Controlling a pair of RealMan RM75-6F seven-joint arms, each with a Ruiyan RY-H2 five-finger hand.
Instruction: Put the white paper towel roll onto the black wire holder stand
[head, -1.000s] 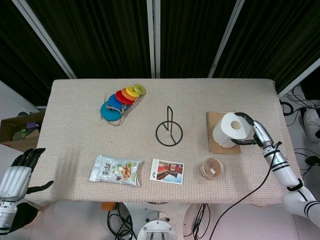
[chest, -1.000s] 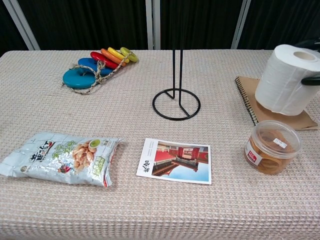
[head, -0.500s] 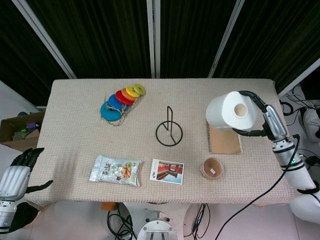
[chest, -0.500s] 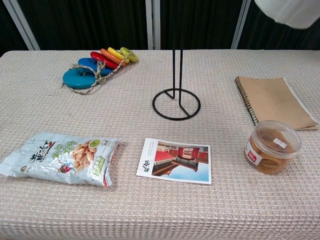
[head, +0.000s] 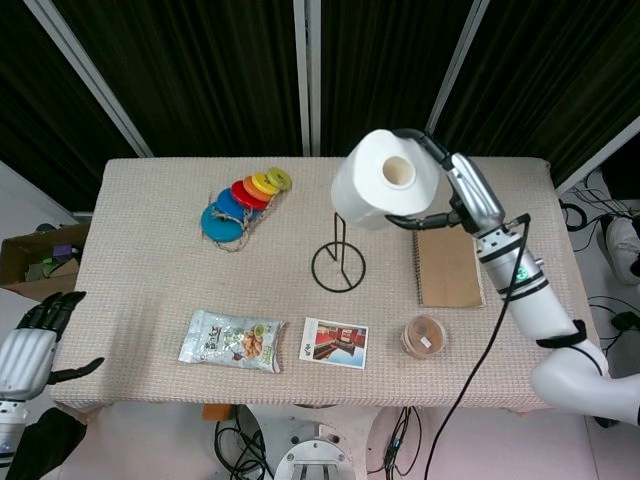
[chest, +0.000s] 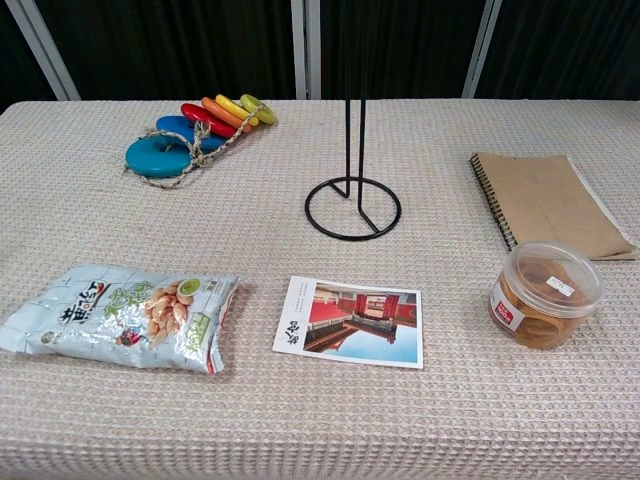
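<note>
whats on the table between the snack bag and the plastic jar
A postcard lies between the snack bag and the plastic jar, apart from both; clearest in the chest view.

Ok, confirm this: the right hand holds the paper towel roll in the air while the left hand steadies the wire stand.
Not quite. The left hand is off the table's near left corner, nowhere near the wire stand, as the head view shows. The right hand does hold the paper towel roll in the air.

The right hand (head: 440, 185) has lifted the paper towel roll (head: 385, 193) off the notebook (head: 448, 267) (toward ten o'clock), above the holder stand (head: 339, 262)
</note>
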